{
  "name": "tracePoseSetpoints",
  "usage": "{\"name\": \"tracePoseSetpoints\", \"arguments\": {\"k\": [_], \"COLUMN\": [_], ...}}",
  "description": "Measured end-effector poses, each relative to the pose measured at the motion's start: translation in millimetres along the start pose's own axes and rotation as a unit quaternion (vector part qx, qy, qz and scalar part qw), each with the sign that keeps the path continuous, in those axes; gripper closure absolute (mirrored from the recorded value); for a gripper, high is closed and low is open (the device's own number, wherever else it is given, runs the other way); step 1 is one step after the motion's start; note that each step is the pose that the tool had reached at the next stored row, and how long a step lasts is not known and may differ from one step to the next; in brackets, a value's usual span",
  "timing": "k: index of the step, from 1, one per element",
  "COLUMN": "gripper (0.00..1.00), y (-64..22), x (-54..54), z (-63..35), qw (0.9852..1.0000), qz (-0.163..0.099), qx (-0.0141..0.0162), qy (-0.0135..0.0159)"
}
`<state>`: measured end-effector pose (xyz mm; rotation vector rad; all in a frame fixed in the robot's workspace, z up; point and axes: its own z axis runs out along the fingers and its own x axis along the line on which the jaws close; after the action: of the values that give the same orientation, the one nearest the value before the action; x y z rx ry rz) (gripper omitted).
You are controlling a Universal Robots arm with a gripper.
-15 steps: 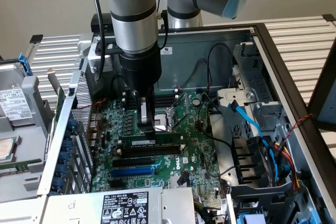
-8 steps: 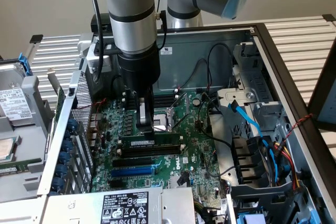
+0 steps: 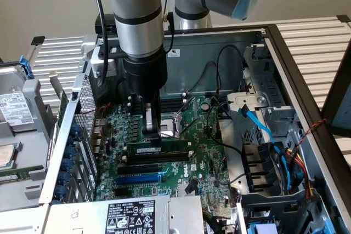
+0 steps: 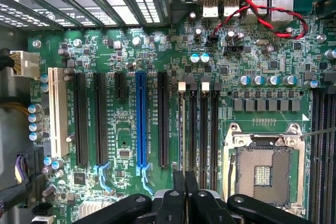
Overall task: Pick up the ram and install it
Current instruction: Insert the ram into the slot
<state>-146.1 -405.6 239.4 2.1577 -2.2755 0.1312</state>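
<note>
Your ram [image 3: 159,149] stands on edge in a memory slot near the middle of the motherboard [image 3: 205,163], white label facing out, just beside the empty processor socket [image 3: 175,121]. The gripper [image 3: 152,134] sits right on its top edge, fingers pressed together; in the wrist view the gripper [image 4: 184,192] hangs over the slots next to the socket [image 4: 265,174]. The blue slot [image 3: 140,179] lies nearer the power supply [image 3: 129,216] edge.

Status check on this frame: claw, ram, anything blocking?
Claw shut on the ram, over the motherboard. Ram lying along a memory slot, seating not confirmed. No obstruction seen at the slot.
</note>
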Motion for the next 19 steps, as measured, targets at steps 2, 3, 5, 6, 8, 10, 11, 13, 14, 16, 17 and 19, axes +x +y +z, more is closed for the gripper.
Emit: {"name": "tracePoseSetpoints", "arguments": {"k": [2,3,5,6,8,10,11,13,14,16,17,19], "gripper": [0.88,0.88,0.88,0.88,0.88,0.88,0.88,0.88,0.88,0.88,0.88,0.88], "y": [0.1,0.1,0.1,0.1,0.1,0.1,0.1,0.1,0.1,0.1,0.2,0.2], "x": [-0.1,-0.1,-0.1,0.0,-0.1,-0.1,-0.1,-0.1,-0.1,-0.1,-0.1,-0.1], "z": [1.5,1.5,1.5,1.5,1.8,1.8,1.9,2.0,2.0,2.6,2.5,2.5], "qw": [1.0000,1.0000,1.0000,1.0000,1.0000,1.0000,1.0000,1.0000,1.0000,1.0000,1.0000,1.0000], "qz": [0.000,0.000,0.000,0.000,0.000,0.000,0.000,0.000,0.000,0.000,0.000,0.000], "qx": [0.0000,-0.0001,-0.0002,-0.0006,-0.0014,-0.0017,-0.0018,-0.0018,-0.0018,-0.0017,-0.0017,-0.0019], "qy": [-0.0001,0.0000,0.0001,0.0001,0.0001,0.0001,0.0001,0.0001,0.0001,-0.0001,-0.0001,0.0000]}}
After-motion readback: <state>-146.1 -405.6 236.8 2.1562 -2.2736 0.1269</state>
